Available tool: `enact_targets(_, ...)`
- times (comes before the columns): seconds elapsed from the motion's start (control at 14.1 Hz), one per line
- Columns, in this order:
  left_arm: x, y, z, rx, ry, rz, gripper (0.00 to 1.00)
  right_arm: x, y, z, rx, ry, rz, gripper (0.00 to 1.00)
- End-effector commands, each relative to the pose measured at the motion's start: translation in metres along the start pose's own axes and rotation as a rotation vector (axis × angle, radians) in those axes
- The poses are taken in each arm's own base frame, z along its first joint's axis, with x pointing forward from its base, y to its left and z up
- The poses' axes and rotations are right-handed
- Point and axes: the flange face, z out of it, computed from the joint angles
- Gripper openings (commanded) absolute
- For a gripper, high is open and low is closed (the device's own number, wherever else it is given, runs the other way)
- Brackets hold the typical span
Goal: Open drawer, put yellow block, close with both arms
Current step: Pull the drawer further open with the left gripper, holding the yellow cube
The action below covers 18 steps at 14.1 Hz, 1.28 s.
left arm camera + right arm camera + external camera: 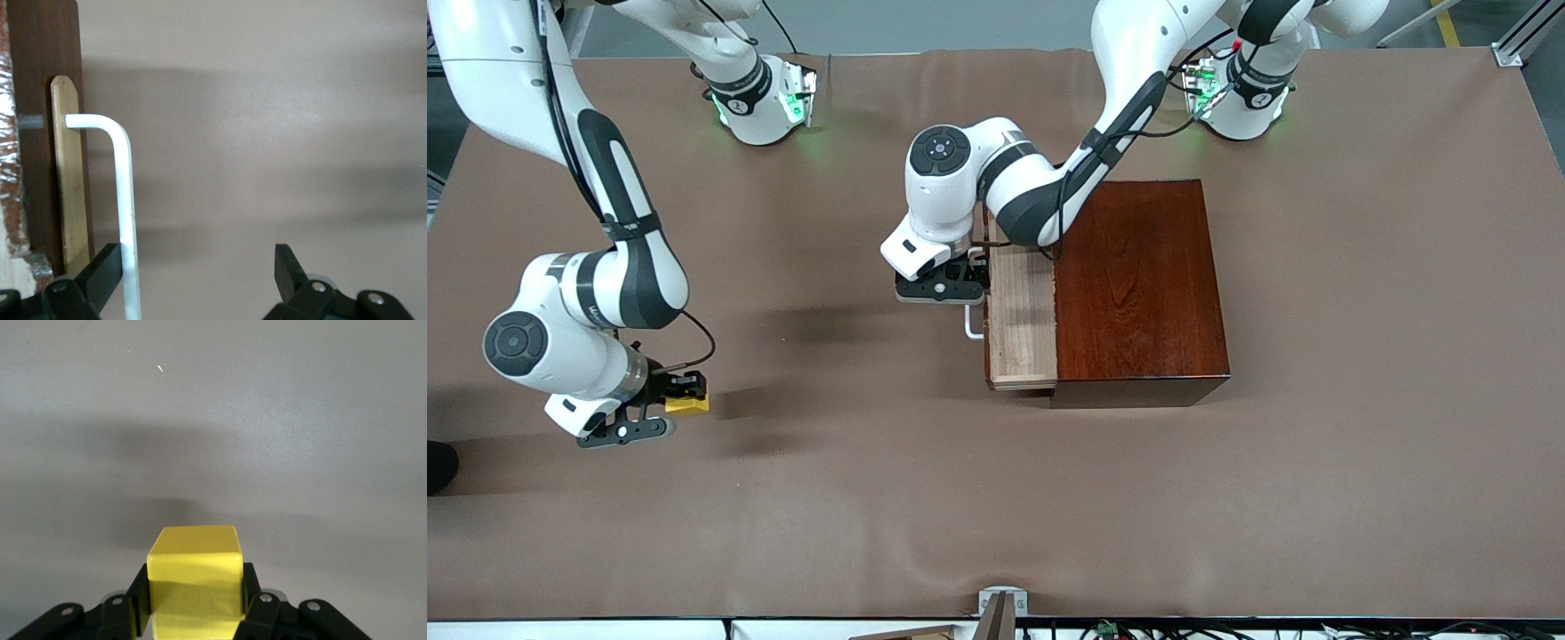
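The yellow block (194, 577) is being gripped by the right gripper (679, 396) above the counter (1360, 489); the drawer (1021, 324) (partly open, handle (125, 200) facing the right arm's end) is being straddled by the left gripper (200, 280), fingers (107, 270) wide.

Drawer (1021, 324): light wood tray, white U-shaped bar handle (971, 324), pulled partway out of glossy reddish-brown box (1138, 289) toward right arm's end of table. Inside not clearly visible.

Yellow block (687, 404): small bright cube, clamped between right gripper (680, 396) fingers, above table near right arm's end, well apart from drawer.
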Motion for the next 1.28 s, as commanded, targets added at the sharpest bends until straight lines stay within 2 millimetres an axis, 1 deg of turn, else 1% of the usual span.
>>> enact_targets(0.0, -0.003, 0.017, 0.000, -0.057, 0.011, 0.016, 1.00, 0.005, 0.000, -0.030, 0.005, -0.006, -0.043, 0.00)
enact_targets(0.14, -0.004, 0.018, 0.005, -0.064, 0.014, 0.017, 1.00, 0.009, -0.004, -0.040, 0.013, -0.001, -0.071, 0.00)
enact_targets(0.35, -0.008, 0.022, 0.009, -0.078, 0.015, 0.022, 1.00, 0.010, -0.002, -0.043, 0.026, 0.004, -0.103, 0.00)
enact_targets(0.5, -0.012, 0.027, 0.007, -0.099, 0.021, 0.026, 1.00, 0.010, -0.002, -0.046, 0.026, 0.005, -0.110, 0.00)
enact_targets(0.64, -0.017, 0.034, 0.001, -0.132, 0.018, 0.026, 1.00, 0.013, -0.003, -0.052, 0.023, 0.016, -0.130, 0.00)
enact_targets(0.78, -0.017, 0.035, 0.000, -0.135, 0.016, 0.022, 1.00, 0.015, -0.001, -0.061, 0.024, 0.009, -0.149, 0.00)
enact_targets(0.92, -0.003, 0.024, -0.008, -0.119, 0.019, 0.000, 1.00, 0.016, -0.002, -0.064, 0.024, 0.011, -0.172, 0.00)
enact_targets(0.99, 0.010, 0.012, -0.016, -0.104, 0.015, -0.023, 1.00, 0.016, -0.001, -0.064, 0.026, 0.010, -0.174, 0.00)
enact_targets(1.06, 0.023, 0.003, -0.039, -0.097, 0.021, -0.043, 1.00, 0.016, -0.002, -0.064, 0.025, 0.009, -0.184, 0.00)
enact_targets(1.14, 0.029, -0.004, -0.067, -0.087, 0.025, -0.052, 1.00, 0.015, 0.001, -0.064, 0.026, 0.010, -0.182, 0.00)
enact_targets(1.21, 0.040, -0.017, -0.100, -0.079, 0.036, -0.072, 1.00, 0.016, 0.000, -0.064, 0.025, 0.010, -0.196, 0.00)
